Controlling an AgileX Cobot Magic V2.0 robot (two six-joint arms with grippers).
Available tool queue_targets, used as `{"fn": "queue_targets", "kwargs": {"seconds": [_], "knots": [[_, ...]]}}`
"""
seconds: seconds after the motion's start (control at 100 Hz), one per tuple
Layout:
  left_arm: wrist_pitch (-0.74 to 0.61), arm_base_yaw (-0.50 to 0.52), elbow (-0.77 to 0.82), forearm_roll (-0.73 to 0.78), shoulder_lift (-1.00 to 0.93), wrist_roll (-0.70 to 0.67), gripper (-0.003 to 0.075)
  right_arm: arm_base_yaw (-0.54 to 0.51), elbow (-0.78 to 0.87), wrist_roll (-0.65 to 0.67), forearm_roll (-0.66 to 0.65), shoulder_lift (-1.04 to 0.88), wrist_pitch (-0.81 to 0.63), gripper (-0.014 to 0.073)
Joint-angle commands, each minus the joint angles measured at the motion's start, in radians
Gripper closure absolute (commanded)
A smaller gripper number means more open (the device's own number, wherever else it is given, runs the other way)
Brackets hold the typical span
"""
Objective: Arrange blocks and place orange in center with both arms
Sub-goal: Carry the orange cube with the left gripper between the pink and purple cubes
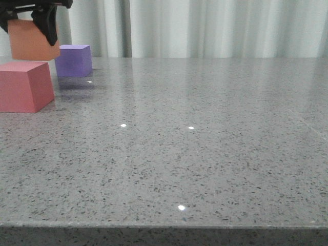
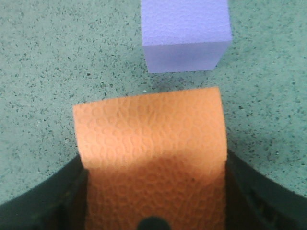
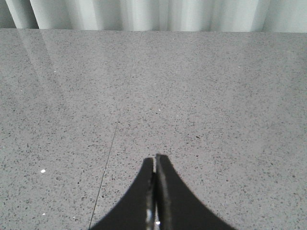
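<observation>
A grey speckled stone table [image 1: 205, 154] runs back to pale pleated curtains [image 1: 215, 25]. Going from the left of the front view, the left gripper [image 1: 28, 20] hangs at about ten o'clock from the table's middle, its black fingers [image 1: 50, 23] clamped on the orange cube [image 1: 32, 41], which is held off the surface. Below and nearer the camera sits the pink-red cube [image 1: 24, 86], resting on the table. Just to its one o'clock stands the purple cube [image 1: 74, 60], also on the table, just beside the lifted orange one. In the left wrist view the purple cube lies just past the orange cube. The right gripper [image 3: 155, 165] shows only in its own wrist view, fingertips pressed together over bare stone.
</observation>
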Motion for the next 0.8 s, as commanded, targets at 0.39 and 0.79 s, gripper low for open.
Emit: {"fn": "queue_targets", "kwargs": {"seconds": [0.39, 0.79], "knots": [[-0.164, 0.008, 0.04, -0.072, -0.005, 0.03, 0.0623, -0.006, -0.023, -0.009, -0.01, -0.002, -0.073, 0.066], [-0.169, 0.008, 0.04, -0.081, 0.066, 0.03, 0.0623, -0.006, -0.023, -0.009, -0.01, -0.002, -0.073, 0.066]]}}
